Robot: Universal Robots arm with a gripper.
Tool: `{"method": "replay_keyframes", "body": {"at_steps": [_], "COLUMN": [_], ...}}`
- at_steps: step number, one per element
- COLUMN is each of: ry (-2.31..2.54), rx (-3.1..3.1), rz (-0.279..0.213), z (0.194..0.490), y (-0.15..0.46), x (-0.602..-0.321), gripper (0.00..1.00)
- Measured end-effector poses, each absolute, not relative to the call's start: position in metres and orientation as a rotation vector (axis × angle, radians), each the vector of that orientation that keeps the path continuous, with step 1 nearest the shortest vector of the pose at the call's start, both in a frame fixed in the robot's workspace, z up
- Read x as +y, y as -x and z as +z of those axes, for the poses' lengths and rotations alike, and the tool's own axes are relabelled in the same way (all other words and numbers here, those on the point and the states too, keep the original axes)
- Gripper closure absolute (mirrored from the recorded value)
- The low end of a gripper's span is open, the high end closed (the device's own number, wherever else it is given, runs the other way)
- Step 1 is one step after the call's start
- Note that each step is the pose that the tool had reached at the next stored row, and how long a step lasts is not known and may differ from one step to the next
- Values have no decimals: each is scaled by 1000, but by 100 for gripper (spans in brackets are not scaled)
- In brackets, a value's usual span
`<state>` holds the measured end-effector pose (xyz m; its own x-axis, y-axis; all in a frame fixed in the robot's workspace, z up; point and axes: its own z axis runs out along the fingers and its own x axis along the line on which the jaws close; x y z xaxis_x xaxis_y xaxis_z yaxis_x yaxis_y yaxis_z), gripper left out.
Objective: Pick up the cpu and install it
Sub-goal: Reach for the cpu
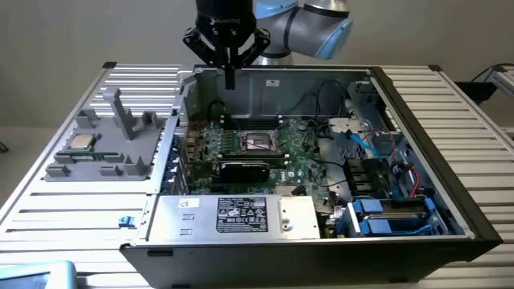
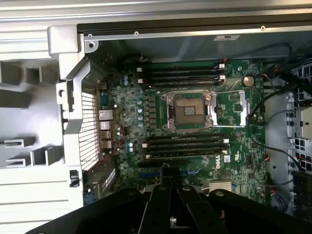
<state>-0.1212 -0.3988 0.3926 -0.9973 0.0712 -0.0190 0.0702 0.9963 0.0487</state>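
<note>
The cpu, a small square chip with a silver top, lies on the grey holder tray at the exterior view's left, outside the computer case. My gripper hangs high over the motherboard in the open case, well away from the cpu, its fingers pressed together and holding nothing. In the wrist view the shut gripper looks down on the green motherboard. The dark square socket with its metal frame sits mid-board, also seen from outside as the socket.
The case lies open on a slatted metal table. Memory slots flank the socket. A power supply box sits at the near side, with cables and blue drive bays on the exterior view's right.
</note>
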Motion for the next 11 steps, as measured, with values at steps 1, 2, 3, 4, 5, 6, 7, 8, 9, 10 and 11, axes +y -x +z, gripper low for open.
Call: {"method": "replay_keyframes", "body": {"at_steps": [1,2,3,4,5,6,7,8,9,10,11], "ry": [-110,-110,-110,-110,-110,-110,-110,-110,-110,-110,-110], "rx": [3118,3118,3118,3118,3118,3118,3118,3118,3118,3118,3118], "rz": [75,75,75,75,75,75,75,75,75,75,75], "z": [393,393,393,393,393,393,393,393,393,393,393], "y": [121,121,121,121,121,121,121,121,121,121,121], "x": [-399,-399,-399,-399,-399,-399,-399,-399,-399,-399,-399], "gripper": [89,89,89,89,89,89,89,89,89,89,89]}}
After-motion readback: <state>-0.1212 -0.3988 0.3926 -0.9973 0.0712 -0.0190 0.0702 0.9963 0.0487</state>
